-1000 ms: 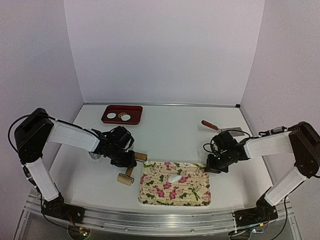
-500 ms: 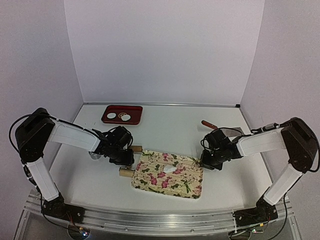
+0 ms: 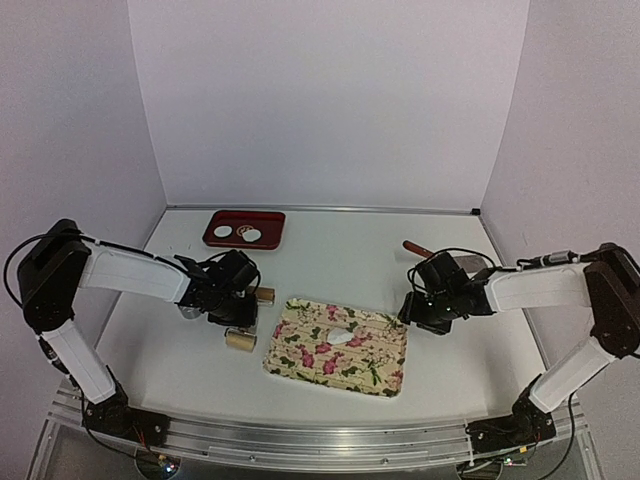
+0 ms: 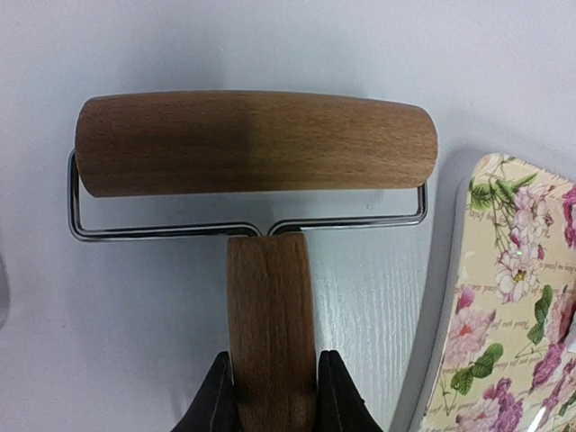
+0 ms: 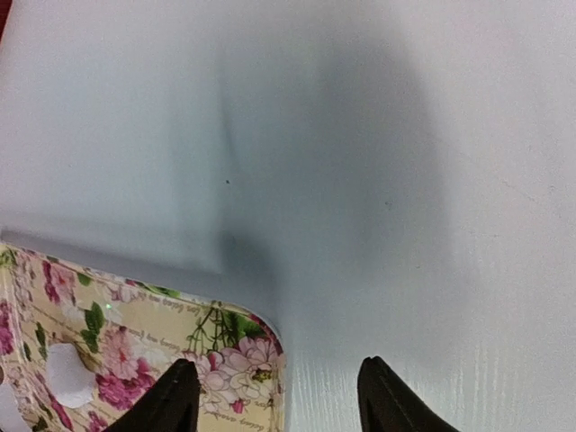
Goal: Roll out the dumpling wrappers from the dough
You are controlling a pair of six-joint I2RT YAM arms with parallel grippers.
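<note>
A small white lump of dough (image 3: 343,335) lies on the floral board (image 3: 380,372), which sits askew near the table's front. My left gripper (image 3: 238,316) (image 4: 274,382) is shut on the handle of a wooden roller (image 4: 256,142), which rests on the table just left of the board (image 4: 508,270). My right gripper (image 3: 415,318) (image 5: 279,369) stands open over the board's right corner (image 5: 243,346) with nothing between its fingers; the dough (image 5: 67,373) shows to its left. Two dumpling wrappers (image 3: 222,232) (image 3: 252,235) lie in the red tray (image 3: 272,220) at the back left.
A scraper with a reddish handle (image 3: 420,250) lies behind the right gripper. A small grey metal thing (image 3: 187,311) sits on the table left of the left gripper.
The right gripper has opened and let go of the board's corner, after the board slid left and turned askew. The left gripper has drawn slightly left and back with the roller.
</note>
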